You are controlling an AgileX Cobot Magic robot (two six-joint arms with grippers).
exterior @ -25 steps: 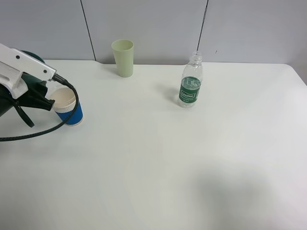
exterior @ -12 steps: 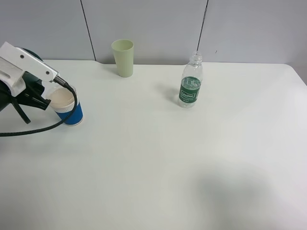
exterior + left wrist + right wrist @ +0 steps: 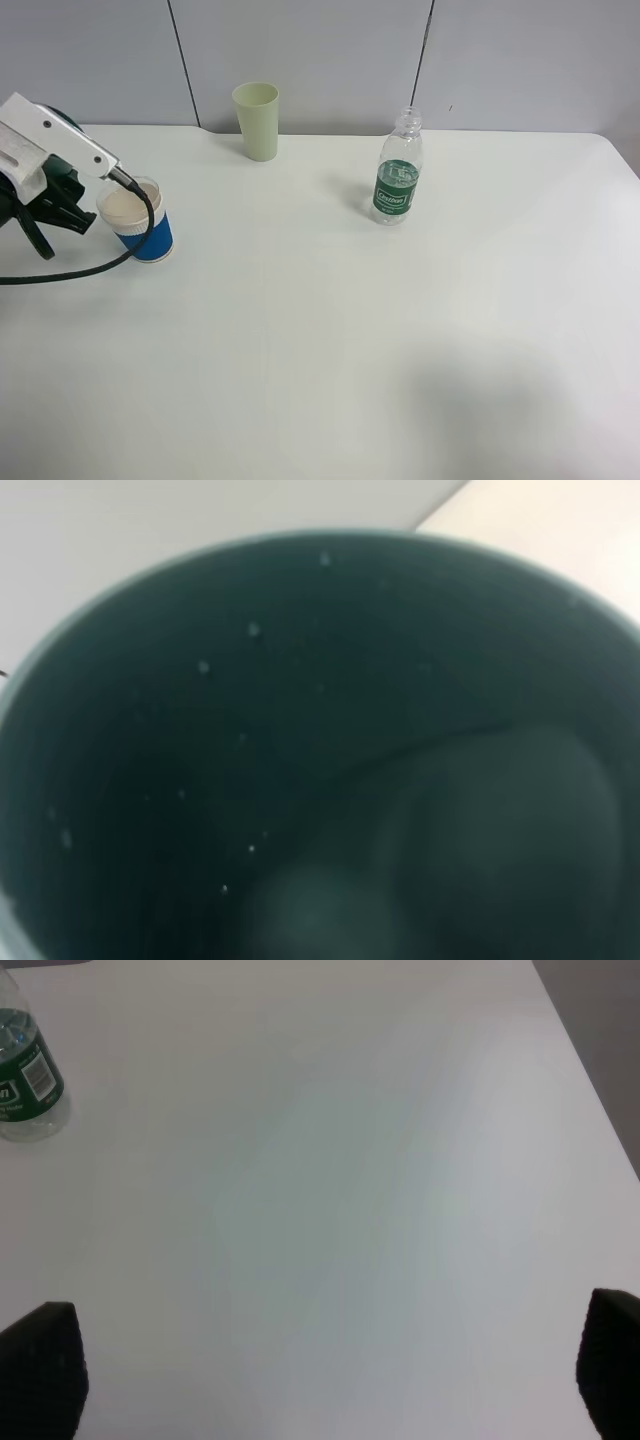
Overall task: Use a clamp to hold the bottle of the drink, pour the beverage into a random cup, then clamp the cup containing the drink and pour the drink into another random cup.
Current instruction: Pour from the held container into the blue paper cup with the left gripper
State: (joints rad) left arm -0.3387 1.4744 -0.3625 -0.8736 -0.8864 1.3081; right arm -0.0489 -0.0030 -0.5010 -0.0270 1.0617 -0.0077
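Observation:
My left gripper (image 3: 55, 190) is at the far left of the table, shut on the teal-green cup (image 3: 66, 182), which it holds just left of the blue-sleeved paper cup (image 3: 140, 228). The left wrist view is filled by the teal cup's dark inside (image 3: 300, 760), with small droplets on its wall. The bottle (image 3: 398, 172) stands upright and uncapped at the back centre-right, untouched; it also shows at an edge of the right wrist view as the bottle (image 3: 25, 1080). My right gripper (image 3: 325, 1370) is open over bare table, its black fingertips (image 3: 40, 1365) wide apart.
A pale yellow-green tumbler (image 3: 257, 120) stands at the back of the white table (image 3: 350, 330), near the wall. A black cable (image 3: 90, 268) loops from the left arm in front of the blue-sleeved cup. The table's right edge shows in the right wrist view.
The left arm with the teal cup has moved slightly to the left, uncovering more of the blue-sleeved cup's rim. Bottle and tumbler have not moved.

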